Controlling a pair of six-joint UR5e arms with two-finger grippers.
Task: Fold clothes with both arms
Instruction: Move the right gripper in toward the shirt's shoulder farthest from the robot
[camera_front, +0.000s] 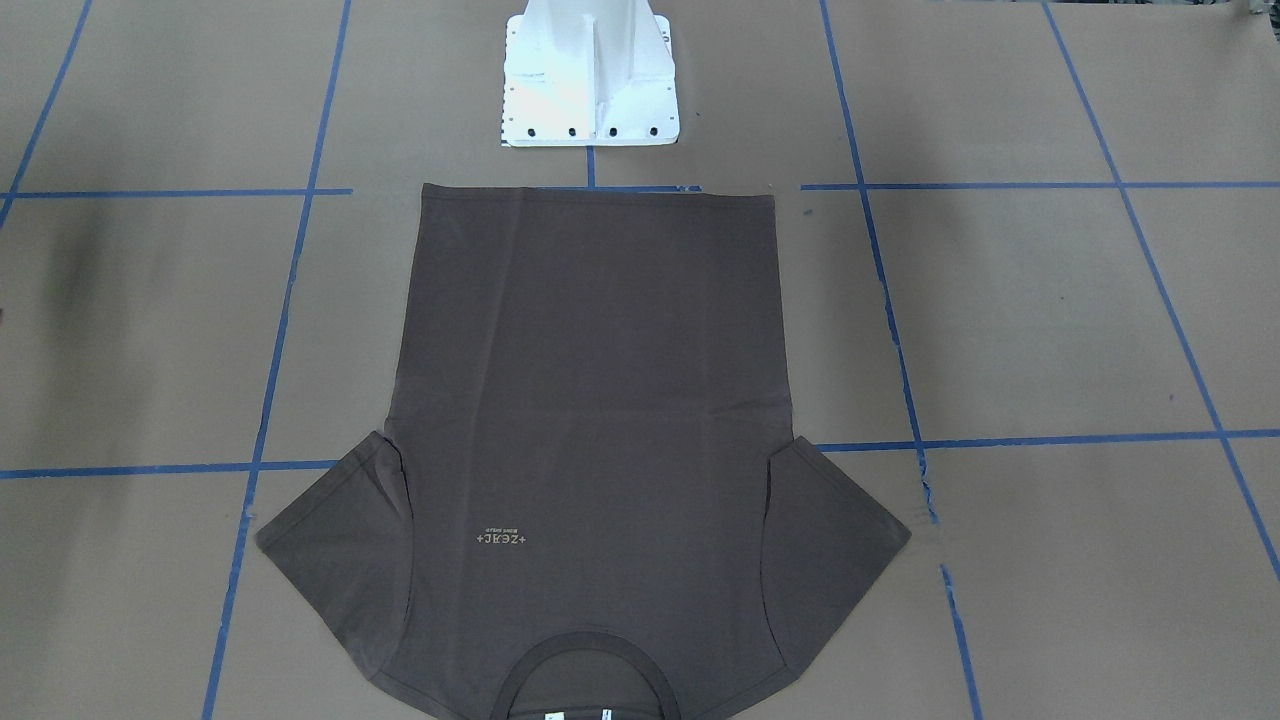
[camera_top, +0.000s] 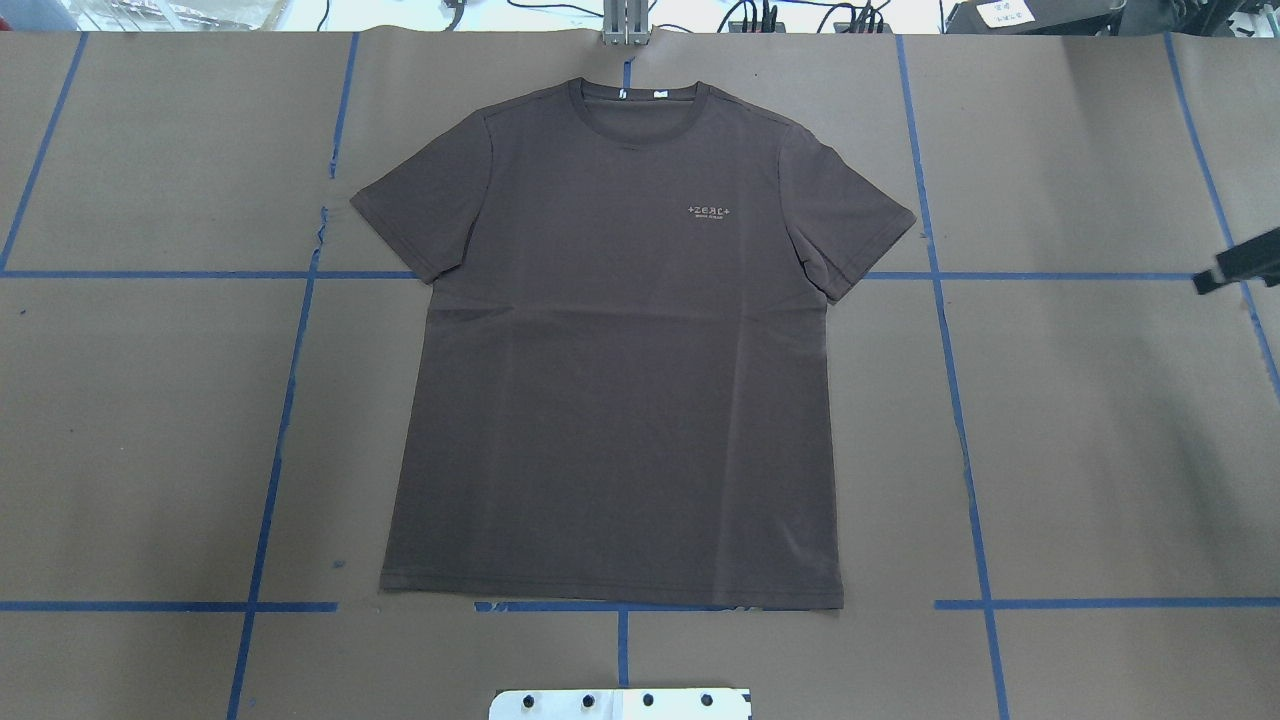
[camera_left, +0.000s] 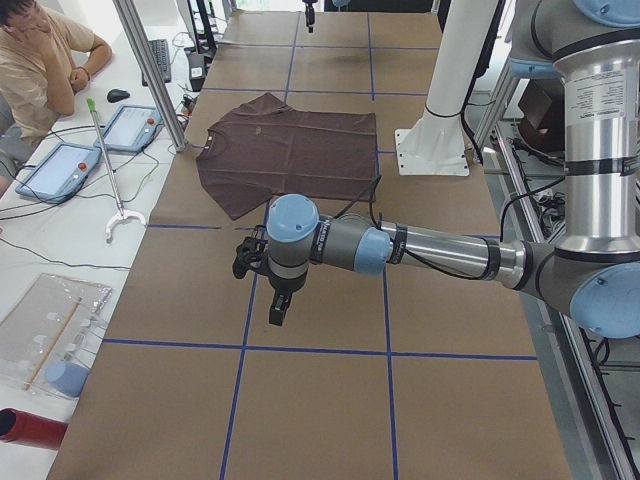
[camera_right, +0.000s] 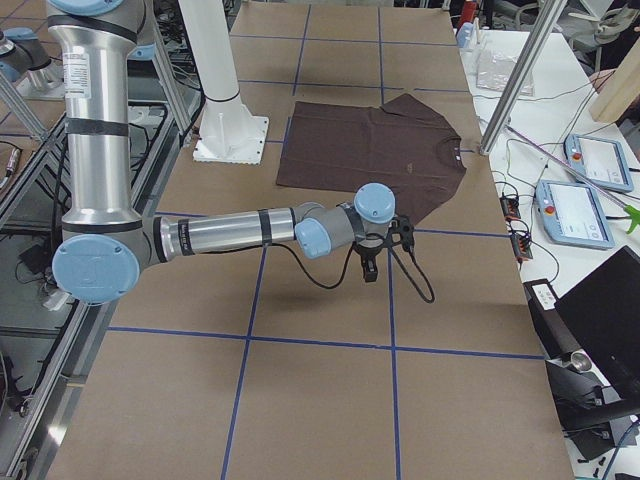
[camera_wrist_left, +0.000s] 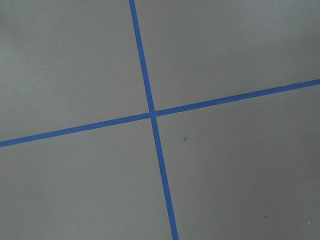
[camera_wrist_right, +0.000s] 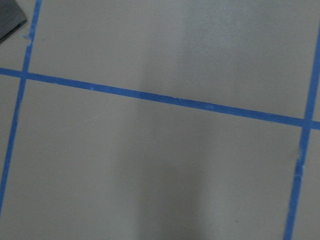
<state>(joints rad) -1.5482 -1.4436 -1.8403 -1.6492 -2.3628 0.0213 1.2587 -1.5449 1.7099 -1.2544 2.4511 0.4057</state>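
Since no cam gives a clear look at them, can't tell if the left fingers (camera_left: 278, 308) or right fingers (camera_right: 367, 270) are released or clenched; both hang over the counter (camera_top: 1100, 450) above blue tape lines (camera_wrist_left: 150, 112). The T-shirt (camera_top: 610, 350) lies flat & face up btwn the two sets of fingers, well apart from each, one sleeve pointing toward each, not yet folded, collar (camera_top: 640, 100) on the side away from the white pedestal (camera_front: 590, 80), hem near it.
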